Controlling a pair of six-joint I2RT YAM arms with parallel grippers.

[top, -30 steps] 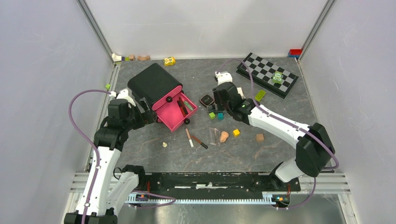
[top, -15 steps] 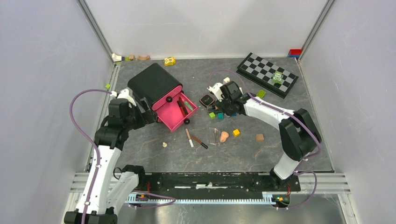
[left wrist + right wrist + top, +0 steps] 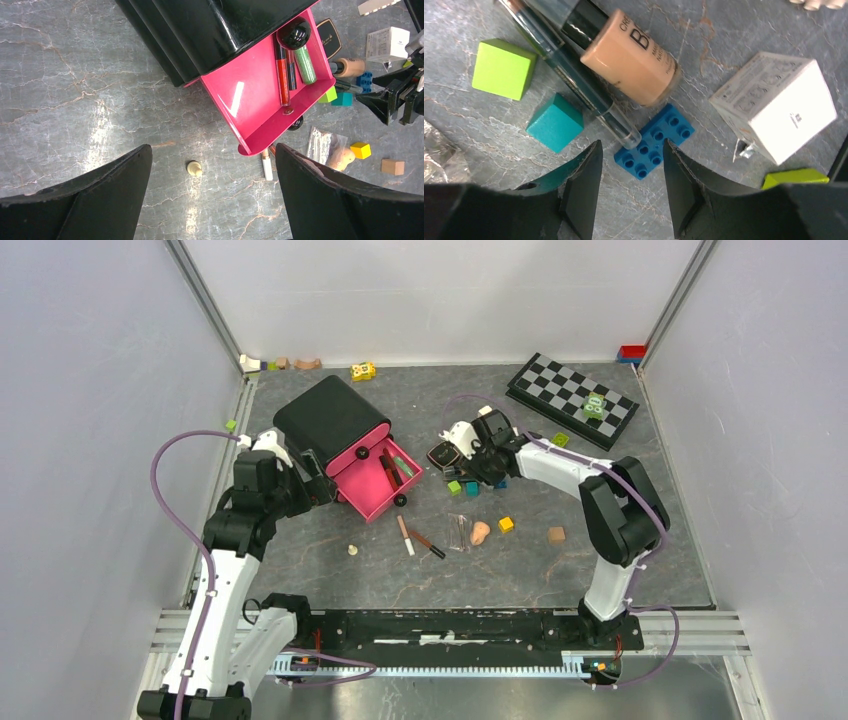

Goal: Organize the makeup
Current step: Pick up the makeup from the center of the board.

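Observation:
My right gripper [image 3: 631, 150] is open and empty, low over a blue brick [image 3: 654, 140]. Just beyond its tips lie a peach foundation bottle [image 3: 624, 60] and a dark pencil with a clear cap [image 3: 574, 75]. A black square compact [image 3: 441, 454] lies left of that gripper [image 3: 478, 475]. The pink drawer [image 3: 260, 115] of the black box [image 3: 325, 418] is pulled out, with a red tube [image 3: 282, 75] and a green tube [image 3: 304, 64] inside. Two pencils [image 3: 405, 535] and a peach sponge [image 3: 480, 532] lie on the table. My left gripper [image 3: 212, 147] hangs wide open and empty beside the drawer.
A white cube [image 3: 776, 105], a lime block [image 3: 504, 69] and a teal block [image 3: 555, 122] crowd the right gripper. A chessboard [image 3: 571, 398] sits back right. Yellow [image 3: 506, 524] and tan [image 3: 556, 534] blocks, a clear bag [image 3: 458, 530] and a cream pawn [image 3: 194, 168] lie nearer.
The right arm has swung left and folded in, bringing its gripper down by the compact and blocks, with the jaws a little wider. The left arm has not moved.

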